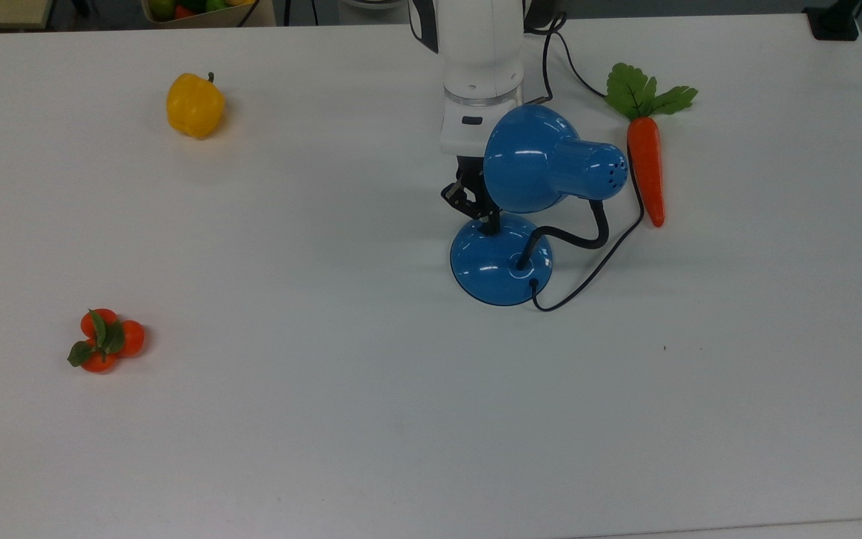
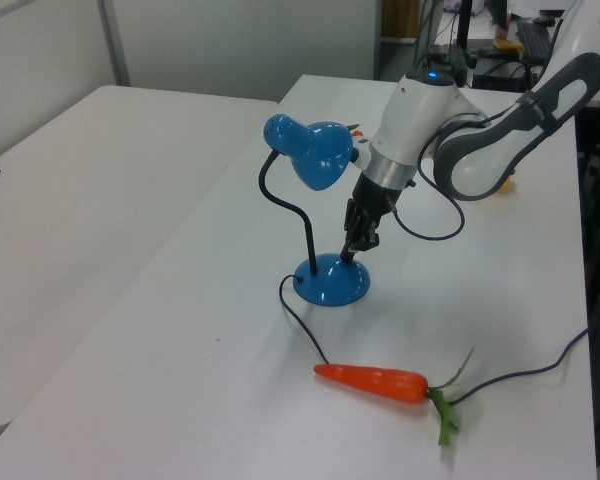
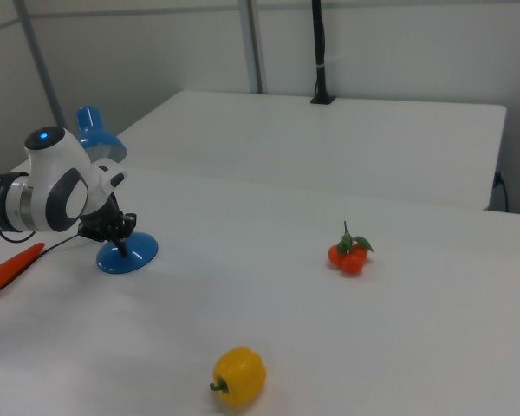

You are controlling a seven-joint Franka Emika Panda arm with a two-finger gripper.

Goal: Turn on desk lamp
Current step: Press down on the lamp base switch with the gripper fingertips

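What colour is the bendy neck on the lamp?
Black. The desk lamp's neck curves up from the blue base to the blue shade; the left view shows it best.

We see robotics lab: white robot arm (image 2: pixel 480 150) fixed at plain white table (image 1: pixel 326 419), second white table (image 3: pixel 347 139) behind, bare grey wall panels (image 3: pixel 399 43). Toy carrot (image 1: pixel 646 168), yellow pepper (image 1: pixel 194 105), small tomatoes (image 1: pixel 105 340) scattered as props; equipment rack (image 2: pixel 470 40) behind.
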